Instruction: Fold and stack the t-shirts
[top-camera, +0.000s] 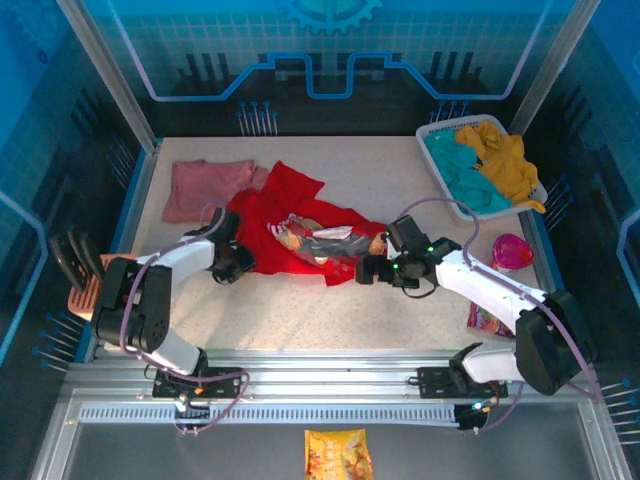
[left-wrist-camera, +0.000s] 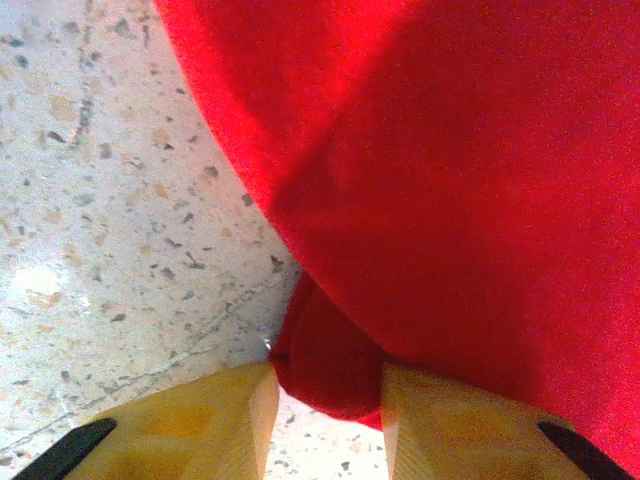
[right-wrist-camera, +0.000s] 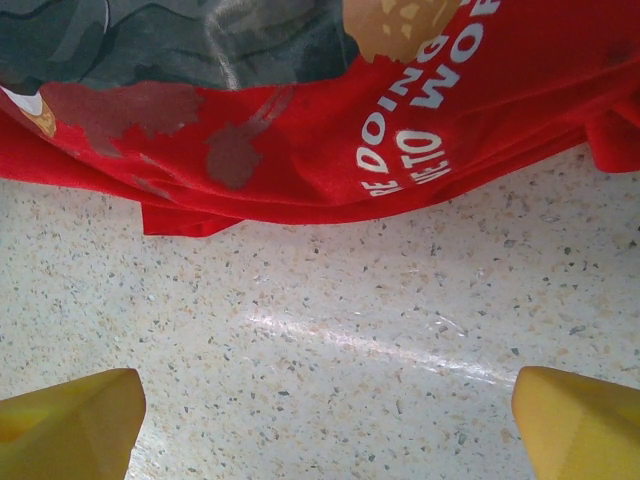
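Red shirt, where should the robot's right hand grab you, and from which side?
Probably the loose hem of the red shirt, at the doubled-over flap facing the right gripper. That hem lies flat on the table as a thin free edge, and the open fingers point mostly down at the bare table just short of it. So slide in low from the bare-table side and pinch the edge.

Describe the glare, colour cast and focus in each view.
Top external: blue cast around the edges, table evenly lit, fairly sharp. Left wrist: the red t-shirt is oversaturated, its folds barely readable, soft focus. Right wrist: a pale glare streak crosses the table, lettering sharp, the right pincer blurred at the corners.
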